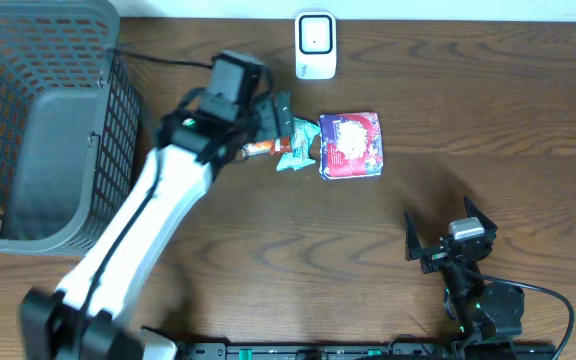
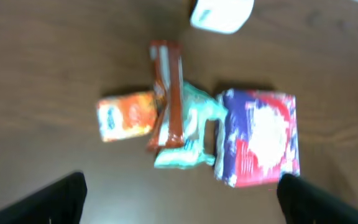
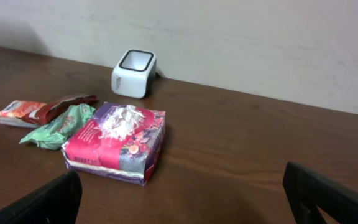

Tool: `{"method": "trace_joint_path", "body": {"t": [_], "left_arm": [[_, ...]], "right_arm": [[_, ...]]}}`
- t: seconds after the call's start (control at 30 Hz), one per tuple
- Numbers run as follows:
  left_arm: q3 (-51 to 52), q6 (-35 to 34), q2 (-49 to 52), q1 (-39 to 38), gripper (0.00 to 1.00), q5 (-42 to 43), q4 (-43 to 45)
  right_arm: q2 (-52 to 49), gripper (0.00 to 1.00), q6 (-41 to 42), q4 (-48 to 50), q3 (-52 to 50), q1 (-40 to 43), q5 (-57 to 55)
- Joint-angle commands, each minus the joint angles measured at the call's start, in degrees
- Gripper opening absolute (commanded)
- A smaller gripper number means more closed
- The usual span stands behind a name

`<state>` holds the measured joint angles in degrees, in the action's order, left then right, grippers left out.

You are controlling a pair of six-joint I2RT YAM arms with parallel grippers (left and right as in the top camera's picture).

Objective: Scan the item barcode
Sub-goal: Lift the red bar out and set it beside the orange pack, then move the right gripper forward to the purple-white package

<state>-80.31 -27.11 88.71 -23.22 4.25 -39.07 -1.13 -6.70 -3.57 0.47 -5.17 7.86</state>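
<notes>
left pincer [image 2: 179, 202]: released, by crinkly green wrapper [image 1: 296, 152] | right pincer [image 3: 185, 199]: released, near right | glossy purple-red boxy packet [image 1: 350, 145] touching wrapper

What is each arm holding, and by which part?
Nothing. Left jaws stand open above the snacks; right jaws stand open, away from them.

Left arm [image 1: 133, 225], beside the basket [image 1: 28, 150]: white links, black joints, black wrist block, green LED. Right arm [image 1: 473, 295], well away from the basket: all black, grey wrist module, black cable [image 1: 569, 315] off its base. Fingers [image 3: 328, 199] black.
</notes>
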Motion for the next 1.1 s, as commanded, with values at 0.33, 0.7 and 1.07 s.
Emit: {"method": "trace_joint_path", "body": {"t": [0.33, 0.7, 1.07], "left_arm": [[-0.17, 0.46, -2.23, 0.44, 0.98, -0.46, -21.03], [-0.17, 0.46, -2.23, 0.44, 0.98, -0.46, -21.79], [-0.17, 0.46, -2.23, 0.44, 0.98, -0.48, -21.77]], "right_arm": [[-0.07, 0.99, 0.42, -0.09, -0.15, -0.13, -0.22], [-0.07, 0.99, 0.42, -0.09, -0.15, -0.13, -0.22], [-0.07, 0.99, 23.65, 12.13, -0.15, -0.17, 30.86]]}}
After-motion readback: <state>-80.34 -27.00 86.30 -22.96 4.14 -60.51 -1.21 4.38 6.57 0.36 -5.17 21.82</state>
